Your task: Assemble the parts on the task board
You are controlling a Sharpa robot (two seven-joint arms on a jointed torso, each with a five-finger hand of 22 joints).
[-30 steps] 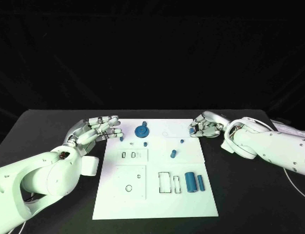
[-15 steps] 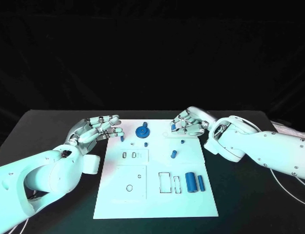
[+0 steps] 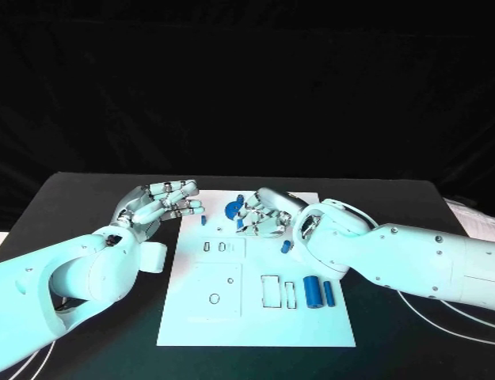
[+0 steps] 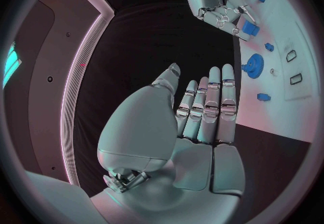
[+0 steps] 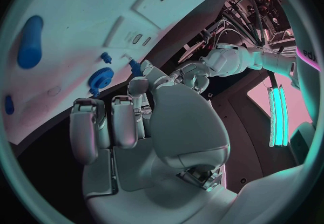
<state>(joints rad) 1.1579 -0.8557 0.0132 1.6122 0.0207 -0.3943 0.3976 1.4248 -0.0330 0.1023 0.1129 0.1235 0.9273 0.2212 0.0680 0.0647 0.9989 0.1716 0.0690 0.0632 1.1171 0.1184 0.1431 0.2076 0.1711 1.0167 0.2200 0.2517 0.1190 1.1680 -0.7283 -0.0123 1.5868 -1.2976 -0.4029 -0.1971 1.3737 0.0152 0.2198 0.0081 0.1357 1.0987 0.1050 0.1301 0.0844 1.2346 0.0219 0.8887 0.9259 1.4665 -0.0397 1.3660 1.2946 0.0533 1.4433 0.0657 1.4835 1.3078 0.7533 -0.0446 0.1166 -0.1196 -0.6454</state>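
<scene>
Over the task board (image 3: 259, 317) far end my right hand (image 3: 264, 212) hovers by the blue gear (image 3: 234, 210), fingers curled round a small blue peg. Left hand (image 3: 161, 203) waits open beside the board's edge. I would lower slowly, towards the plate with the small slots.

text on the board (image 3: 259, 317): we can read none
labels on the hands: we can read none
</scene>
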